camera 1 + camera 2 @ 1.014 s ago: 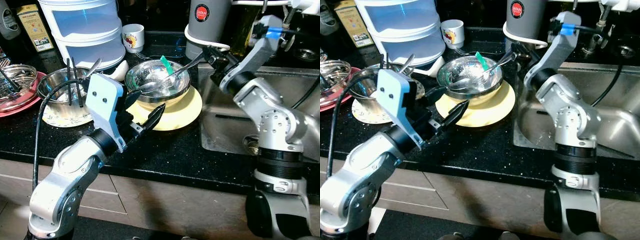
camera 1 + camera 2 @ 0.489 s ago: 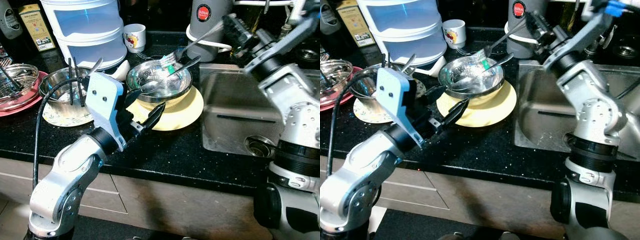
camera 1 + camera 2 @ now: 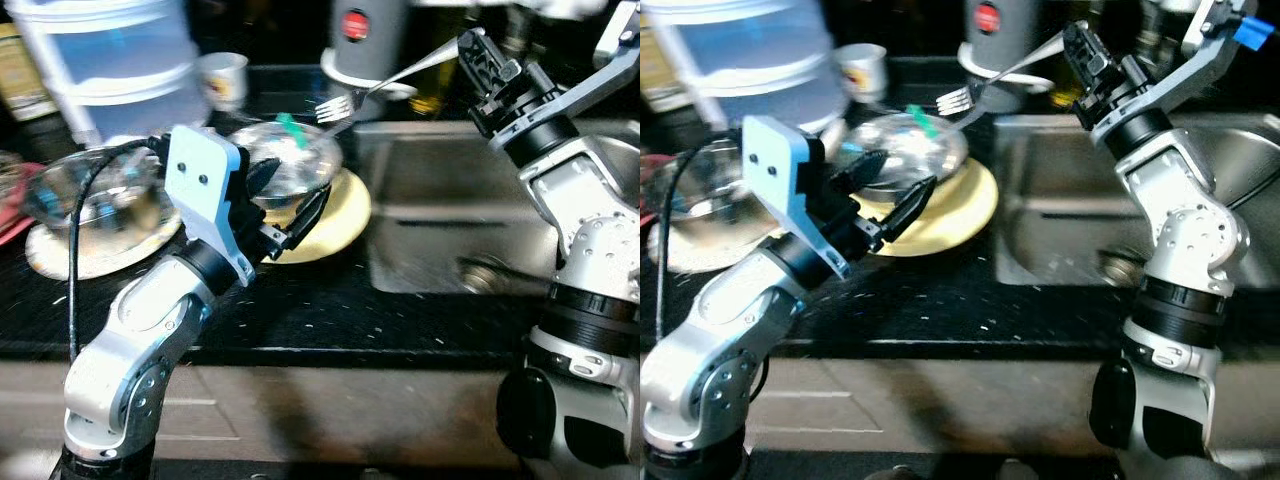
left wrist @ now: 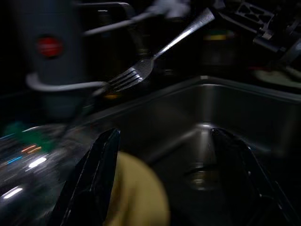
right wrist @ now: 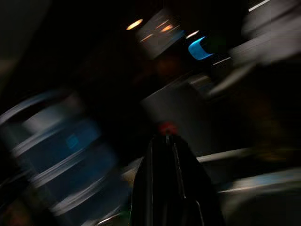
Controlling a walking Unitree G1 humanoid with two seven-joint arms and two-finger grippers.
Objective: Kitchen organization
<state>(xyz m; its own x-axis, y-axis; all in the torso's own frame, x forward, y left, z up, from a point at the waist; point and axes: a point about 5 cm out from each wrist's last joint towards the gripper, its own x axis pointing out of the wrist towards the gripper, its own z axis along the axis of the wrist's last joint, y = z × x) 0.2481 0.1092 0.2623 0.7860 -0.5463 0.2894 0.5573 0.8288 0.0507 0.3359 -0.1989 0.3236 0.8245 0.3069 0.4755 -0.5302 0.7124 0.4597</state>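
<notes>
My right gripper (image 3: 478, 62) is shut on the handle of a steel fork (image 3: 385, 80), held in the air with its tines (image 3: 954, 98) over the counter's edge beside the sink (image 3: 455, 200). The fork (image 4: 141, 70) also hangs above the basin in the left wrist view. A steel bowl (image 3: 295, 160) with a green item in it rests on a yellow plate (image 3: 345, 205). In the air by that plate, my left gripper (image 3: 295, 195) stays open, and nothing is between its fingers (image 4: 96, 179). The right wrist view is dark and blurred, with its fingers (image 5: 169, 188) together.
A second steel bowl (image 3: 90, 195) on a pale plate sits at the left. Behind stand a white and blue stacked container (image 3: 100, 50), a cup (image 3: 222, 75) and a grey appliance with a red label (image 3: 355, 30). The sink drain (image 3: 480, 272) shows in the basin.
My right gripper has lifted the fork out of the steel bowl and carried it up toward the sink side. The camera has swung right and blurred. My left gripper has moved right and slightly up.
</notes>
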